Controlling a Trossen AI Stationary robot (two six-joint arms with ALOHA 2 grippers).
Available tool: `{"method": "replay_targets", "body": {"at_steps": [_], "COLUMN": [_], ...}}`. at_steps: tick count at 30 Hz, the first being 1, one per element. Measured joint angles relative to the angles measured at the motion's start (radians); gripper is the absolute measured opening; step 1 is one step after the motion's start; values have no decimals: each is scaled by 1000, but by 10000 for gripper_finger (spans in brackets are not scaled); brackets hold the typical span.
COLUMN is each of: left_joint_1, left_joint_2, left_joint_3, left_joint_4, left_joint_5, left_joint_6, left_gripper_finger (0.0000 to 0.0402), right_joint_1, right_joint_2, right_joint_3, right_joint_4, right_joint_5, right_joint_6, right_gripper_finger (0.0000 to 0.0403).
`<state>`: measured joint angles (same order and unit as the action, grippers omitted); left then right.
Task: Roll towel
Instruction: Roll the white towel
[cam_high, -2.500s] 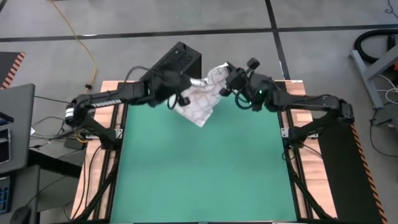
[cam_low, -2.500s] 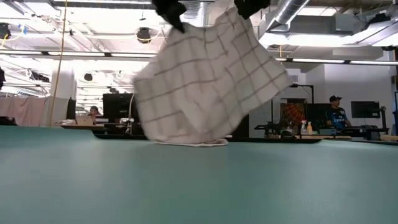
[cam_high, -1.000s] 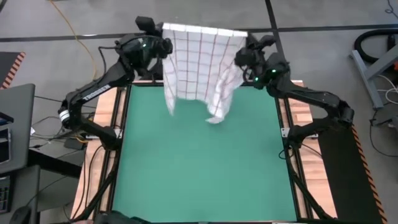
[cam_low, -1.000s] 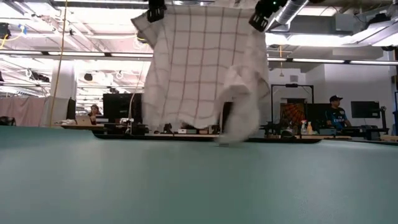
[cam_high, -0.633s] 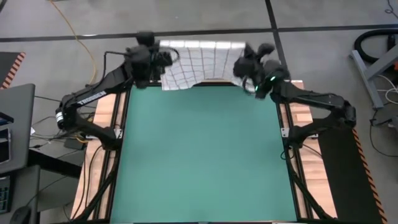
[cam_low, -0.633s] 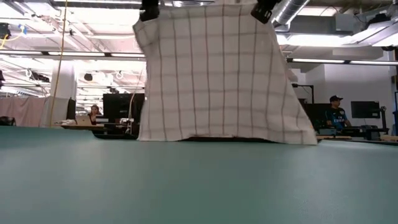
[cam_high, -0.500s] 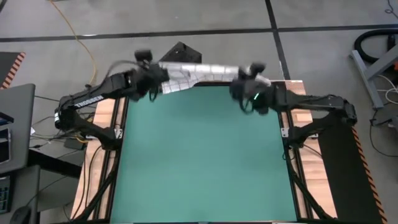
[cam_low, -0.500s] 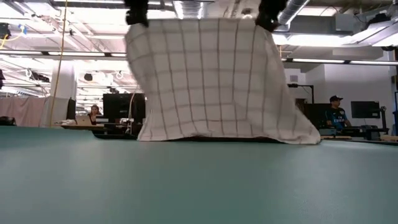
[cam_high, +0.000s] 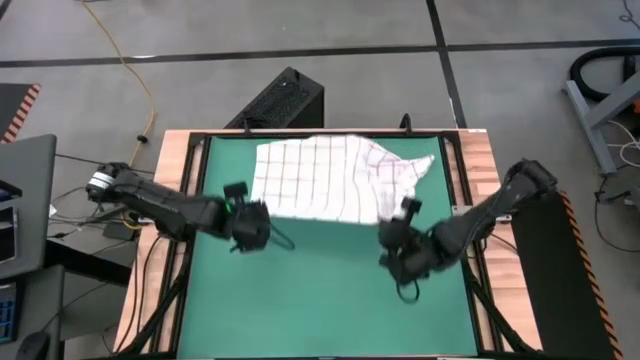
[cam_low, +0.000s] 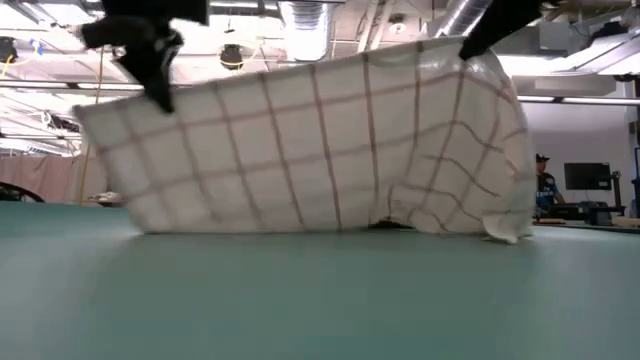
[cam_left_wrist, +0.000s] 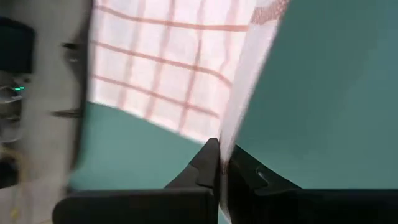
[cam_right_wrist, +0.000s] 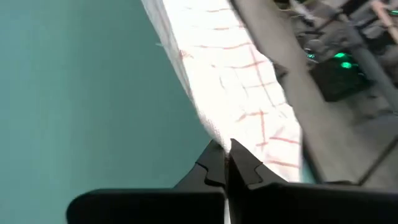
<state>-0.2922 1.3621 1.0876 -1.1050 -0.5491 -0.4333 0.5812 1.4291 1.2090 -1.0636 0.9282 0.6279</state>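
Observation:
The towel (cam_high: 330, 180), white with a red-brown grid, stretches over the far part of the green mat (cam_high: 320, 300). Its far end lies on the mat, and its near edge is held up in the air between both grippers. In the low view the towel (cam_low: 320, 150) slopes up from the mat to that raised edge. My left gripper (cam_high: 262, 218) is shut at the near left corner. My right gripper (cam_high: 393, 228) is shut at the near right corner. The right side of the cloth (cam_low: 470, 170) bulges in loose folds. My left gripper pinches the towel's near left corner (cam_left_wrist: 225, 144) between its two fingers, slanting down from the table's left. The cloth runs down and away from the fingers. That corner (cam_low: 165, 100) is lifted clear, and the far end rests on the mat. My right gripper pinches the towel's near right corner (cam_right_wrist: 219, 138) between its two fingers, slanting down from the table's right. That corner (cam_low: 468, 52) is held high, clear of the mat. The edge between the two grippers is drawn nearly straight.
A black box (cam_high: 285, 95) stands on the floor beyond the table's far edge. Wooden strips (cam_high: 175, 160) border the mat left and right. The near half of the mat (cam_low: 320, 300) is bare. A person (cam_low: 545, 185) stands far off in the room.
Both grippers have swept down and toward the table's near edge, tipping over as they went, and both stayed shut on the towel. The towel hung straight down at the far edge before. Now its far end lies on the mat and the rest slopes up to the grippers.

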Motion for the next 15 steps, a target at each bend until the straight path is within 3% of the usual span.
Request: {"method": "replay_targets", "body": {"at_steps": [7, 12, 15], "left_joint_1": [-95, -94, -77], "left_joint_2": [0, -1, -1], "left_joint_3": [-181, -199, -200], "left_joint_4": [80, 5, -46], "left_joint_5": [-5, -49, -182], "left_joint_6": [-217, -257, -277], "left_gripper_finger": [0, 0, 0], "right_joint_1": [78, 48, 29], "right_joint_2": [204, 282, 295], "right_joint_3": [0, 0, -1], "right_joint_4": [57, 2, -54], "right_joint_5": [-5, -63, -79], "right_joint_6": [50, 101, 138], "right_gripper_finger": [30, 91, 141]}}
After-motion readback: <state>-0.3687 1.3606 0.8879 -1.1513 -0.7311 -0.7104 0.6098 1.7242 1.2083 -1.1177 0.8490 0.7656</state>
